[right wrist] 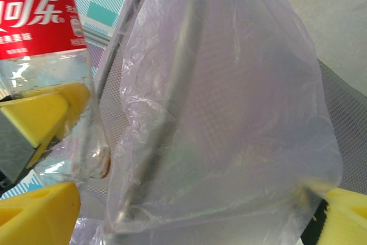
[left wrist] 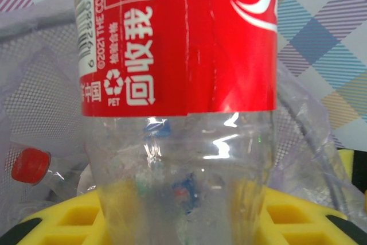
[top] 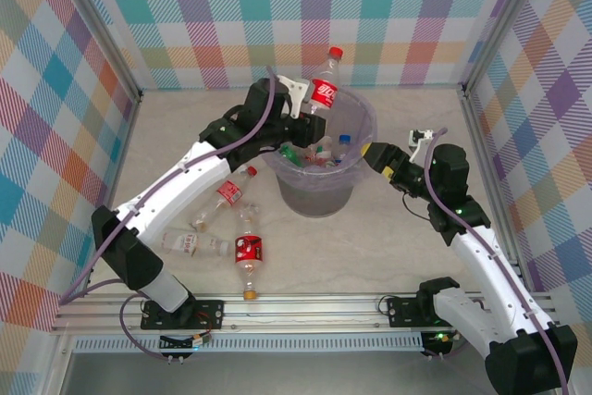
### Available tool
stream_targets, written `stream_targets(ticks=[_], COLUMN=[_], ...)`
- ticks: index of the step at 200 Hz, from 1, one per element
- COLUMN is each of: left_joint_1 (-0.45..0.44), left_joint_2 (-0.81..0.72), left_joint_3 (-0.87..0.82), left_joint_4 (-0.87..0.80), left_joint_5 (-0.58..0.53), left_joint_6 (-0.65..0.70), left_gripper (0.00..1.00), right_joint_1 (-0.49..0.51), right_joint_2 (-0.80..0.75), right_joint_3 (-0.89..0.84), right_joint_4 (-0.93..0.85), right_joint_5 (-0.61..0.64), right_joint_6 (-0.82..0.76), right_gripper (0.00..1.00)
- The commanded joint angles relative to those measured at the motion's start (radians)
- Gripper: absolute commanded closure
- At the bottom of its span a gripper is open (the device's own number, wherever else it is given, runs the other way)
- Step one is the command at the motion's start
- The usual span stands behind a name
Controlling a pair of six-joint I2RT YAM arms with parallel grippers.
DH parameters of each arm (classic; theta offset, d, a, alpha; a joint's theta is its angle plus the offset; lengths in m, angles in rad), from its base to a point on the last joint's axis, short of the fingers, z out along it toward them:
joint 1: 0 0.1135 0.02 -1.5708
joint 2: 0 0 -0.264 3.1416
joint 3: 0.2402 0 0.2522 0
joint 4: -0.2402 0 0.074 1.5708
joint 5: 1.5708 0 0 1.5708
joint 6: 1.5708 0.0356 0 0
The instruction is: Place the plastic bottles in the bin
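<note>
- Done so far: several binned bottles (top: pixel 319 150) lie inside the bin (top: pixel 314 193). Red, blue and green caps show among them.
- Left to do: about four loose bottles (top: pixel 228 195) lie on the table (top: pixel 388 247), well behind the left gripper and alongside its arm. They overlap, so the exact count is uncertain.
- Judged stage: past the halfway mark, with one more drop in hand and the loose group untouched.
- Left gripper (left wrist: pixel 183 222): closed on the held bottle (top: pixel 325 90). Its yellow fingers (left wrist: pixel 63 222) clamp the clear body low down, beneath the red label.
- Held bottle: upright with its red cap uppermost, rising straight out of the jaws. It stands above the bin's mouth, near the far rim, so a release here would probably land it inside.
- Right gripper (right wrist: pixel 189 216): jaws spread wide and holding no bottle. It sits astride the bin's near-side rim.
- Between those jaws: the rim and a fold of the lavender bag (right wrist: pixel 229 113). Whether the pads touch the bag cannot be told.
- From the right gripper, the held bottle stands ahead and to the left.
</note>
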Motion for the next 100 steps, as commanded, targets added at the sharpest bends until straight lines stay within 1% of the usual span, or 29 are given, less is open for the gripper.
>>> stream_targets(ticks=[1,25,44,57,81,100], left_joint_1=[-0.01,-0.011,-0.011,-0.011,-0.011,-0.01], left_joint_2=[0.016,0.025,0.025,0.03,0.04,0.047], left_joint_3=[0.022,0.015,0.024,0.04,0.058,0.064], left_joint_4=[-0.025,-0.033,-0.028,-0.03,-0.027,-0.02], left_joint_5=[0.019,0.009,-0.004,0.005,0.009,0.002], left_joint_6=[0.031,0.044,0.054,0.056,0.056,0.057], left_gripper=[0.71,0.63,0.46,0.39,0.3,0.25], right_joint_1=[0.006,0.007,0.007,0.008,0.008,0.008], right_joint_2=[0.006,0.017,0.026,0.03,0.036,0.031], right_joint_3=[0.011,0.012,0.014,0.014,0.014,0.017], right_joint_4=[0.031,0.035,0.034,0.037,0.04,0.036], right_joint_5=[-0.019,-0.023,-0.024,-0.022,-0.027,-0.025], right_joint_6=[-0.008,-0.011,-0.013,-0.013,-0.013,-0.015], right_gripper=[0.06,0.06,0.06,0.06,0.06,0.06])
